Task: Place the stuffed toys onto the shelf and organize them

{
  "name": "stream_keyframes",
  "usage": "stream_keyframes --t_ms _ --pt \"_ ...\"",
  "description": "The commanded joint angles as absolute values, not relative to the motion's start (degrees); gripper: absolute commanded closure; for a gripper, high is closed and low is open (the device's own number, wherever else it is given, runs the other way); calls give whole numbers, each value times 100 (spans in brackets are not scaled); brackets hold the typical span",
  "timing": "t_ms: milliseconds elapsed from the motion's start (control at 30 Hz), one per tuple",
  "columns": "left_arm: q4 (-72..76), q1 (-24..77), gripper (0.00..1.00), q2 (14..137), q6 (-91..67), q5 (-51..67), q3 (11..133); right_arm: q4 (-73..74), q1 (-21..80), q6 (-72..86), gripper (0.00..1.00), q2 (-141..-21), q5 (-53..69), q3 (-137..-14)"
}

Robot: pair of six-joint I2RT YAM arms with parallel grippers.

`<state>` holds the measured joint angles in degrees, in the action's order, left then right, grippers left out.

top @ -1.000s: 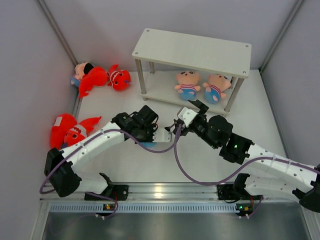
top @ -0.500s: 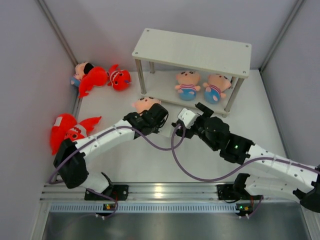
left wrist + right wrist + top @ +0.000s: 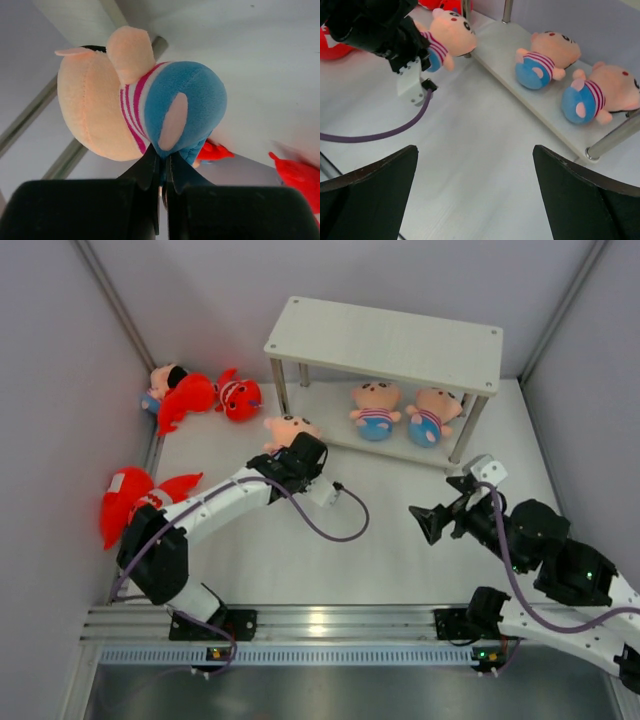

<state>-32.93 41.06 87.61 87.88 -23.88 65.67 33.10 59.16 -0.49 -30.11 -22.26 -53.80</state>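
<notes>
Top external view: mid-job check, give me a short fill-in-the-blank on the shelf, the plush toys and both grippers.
1. The left gripper is ____ on the blue bottom of a peach-skinned plush doll in a striped shirt.
2. The off-white two-tier shelf with silver metal legs carries ____ more striped-shirt dolls on its lower tier.
3. The right gripper stands ____ and holds nothing.
4. The bright red plush sharks lie on the table, on the shelf's ____ side.
Missing words: shut; two; open; left.

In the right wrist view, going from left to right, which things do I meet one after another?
Left gripper → held doll → second doll → third doll; the last two lie on the shelf.
</notes>
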Motion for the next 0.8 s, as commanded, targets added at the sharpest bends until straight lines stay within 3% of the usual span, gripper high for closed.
stream_keyframes --t_ms 0,233,400,767 --pt "-2654 4210 100 8973 9465 -2329 7093 4078 5985 844 1 -2438 -2223 -5625" --pt "-1628 4254 100 9078 10528 -1566 6662 3569 5994 352 1 -1557 -2425 -5239" --pt "-634 3860 100 9929 10995 -1345 7267 3472 5994 62 1 -1538 -2417 -5133" --pt "-598 3366 100 10951 10767 -1293 8341 3139 5994 -527 1 -1846 -2355 -5212"
